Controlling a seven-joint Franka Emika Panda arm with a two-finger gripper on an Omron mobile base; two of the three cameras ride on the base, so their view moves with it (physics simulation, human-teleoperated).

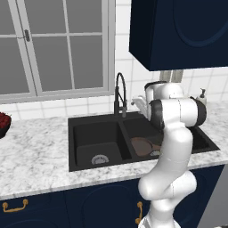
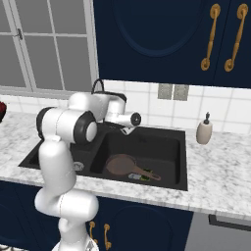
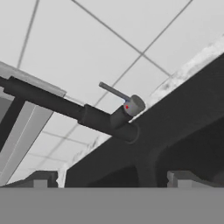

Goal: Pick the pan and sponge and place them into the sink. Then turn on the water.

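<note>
Gripper [image 3: 112, 179] tips sit at the bottom edge of the hand view as two blunt grey stubs set well apart, open, nothing between them; beyond them, at mid-frame, stands the matte black faucet [image 3: 109, 122] with its thin grey lever [image 3: 114, 91] sticking out.

From the right base view, the white hand hangs in the centre of the frame above the back rim of the sink [image 2: 181, 147], a deep matte black double basin sunk into a grey-veined white marble counter [image 2: 220, 166]. One round, shallow pan [image 2: 120, 164] with a brownish inside lies flat on the floor of the right-hand basin, its handle pointing toward lower right. One small sponge [image 2: 147, 176] lies under the handle; I cannot tell whether they touch. One silver drain [image 1: 99, 159] shows in the left-hand basin, in the left base view.

White square tile backs the counter. Navy cabinets with gold handles hang above. A paned window fills the upper left. One cream soap dispenser [image 2: 204, 130] stands on the counter at right.
</note>
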